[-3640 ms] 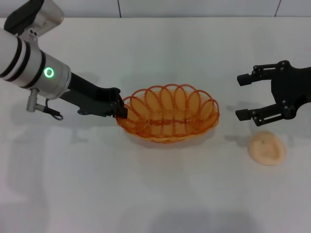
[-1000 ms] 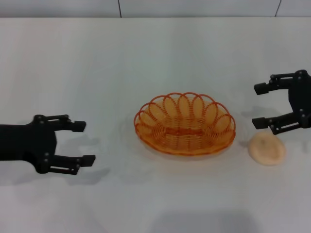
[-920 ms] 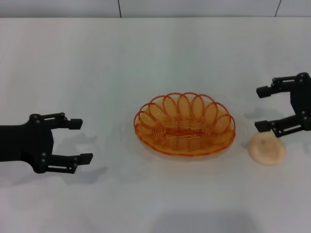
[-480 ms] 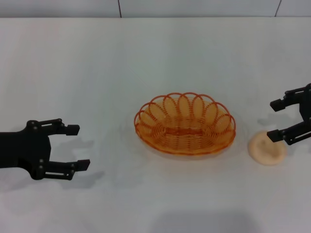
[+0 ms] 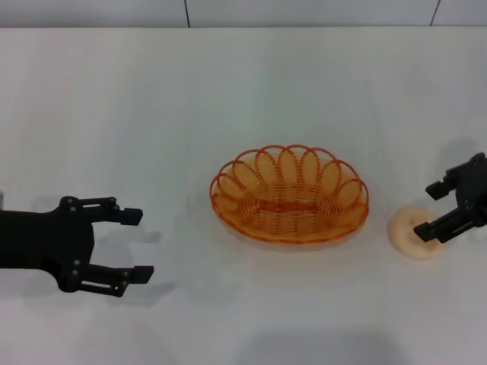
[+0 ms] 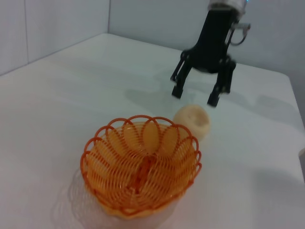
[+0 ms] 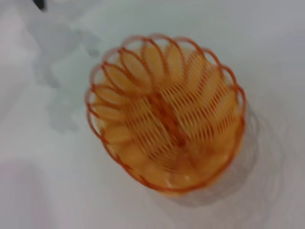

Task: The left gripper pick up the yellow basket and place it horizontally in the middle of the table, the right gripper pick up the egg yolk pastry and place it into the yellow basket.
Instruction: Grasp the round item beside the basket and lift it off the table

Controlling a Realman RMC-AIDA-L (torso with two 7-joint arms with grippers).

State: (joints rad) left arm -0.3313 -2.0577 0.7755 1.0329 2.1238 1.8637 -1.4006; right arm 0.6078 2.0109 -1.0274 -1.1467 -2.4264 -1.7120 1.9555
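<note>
Nearing the egg yolk pastry (image 5: 415, 233), right gripper (image 5: 431, 210) fingers (image 5: 426, 230) spread.

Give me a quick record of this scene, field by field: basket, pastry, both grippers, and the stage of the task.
basket: mid-table, lengthwise across, empty
pastry: on the table, right of the basket, apart from it
left gripper: open, empty, left of the basket, clear of it
right gripper: open, above the pastry, not yet gripping
stage: basket placed; pastry pick-up pending
</note>
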